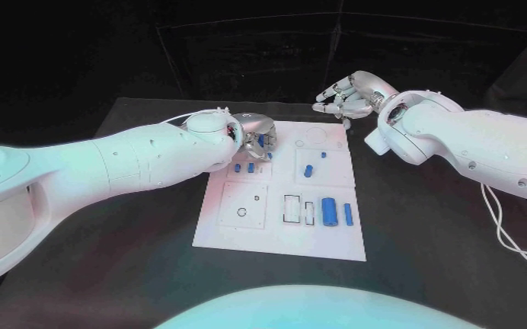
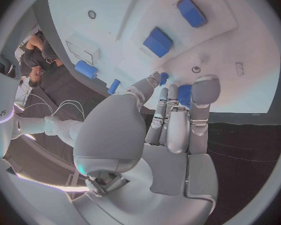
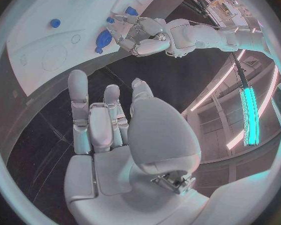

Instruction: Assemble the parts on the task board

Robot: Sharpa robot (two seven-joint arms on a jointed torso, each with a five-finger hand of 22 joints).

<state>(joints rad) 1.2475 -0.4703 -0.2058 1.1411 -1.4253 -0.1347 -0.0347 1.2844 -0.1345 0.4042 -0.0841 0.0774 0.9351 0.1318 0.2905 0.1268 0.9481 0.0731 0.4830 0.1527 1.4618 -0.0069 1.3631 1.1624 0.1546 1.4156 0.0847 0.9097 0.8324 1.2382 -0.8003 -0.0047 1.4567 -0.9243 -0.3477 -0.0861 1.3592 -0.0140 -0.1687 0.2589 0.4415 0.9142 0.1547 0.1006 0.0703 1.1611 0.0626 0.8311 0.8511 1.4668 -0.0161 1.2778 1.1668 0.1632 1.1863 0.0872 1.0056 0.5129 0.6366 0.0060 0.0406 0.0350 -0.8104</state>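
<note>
The white task board (image 1: pixel 231 230) lies in the middle of the table. My left hand (image 1: pixel 255 135) is over its far left corner. Its fingertips (image 2: pixel 206 89) close around a small blue part (image 2: pixel 184 94) that sits between thumb and finger; the right wrist view shows this blue part (image 3: pixel 103 39) at those fingers. Two blue blocks (image 1: pixel 244 167) lie just in front of that hand. A thick blue cylinder (image 1: pixel 328 212) and a slim one (image 1: pixel 348 214) lie at the board's near right. My right hand (image 1: pixel 346 100) hovers beyond the board's far right corner, fingers apart and holding nothing.
A small blue piece (image 1: pixel 308 169) and a tiny one (image 1: pixel 323 154) sit in the board's right middle. Outlined slots (image 1: pixel 292 208) and round holes (image 1: pixel 241 212) mark the near half. Black table (image 1: pixel 132 268) surrounds the board.
</note>
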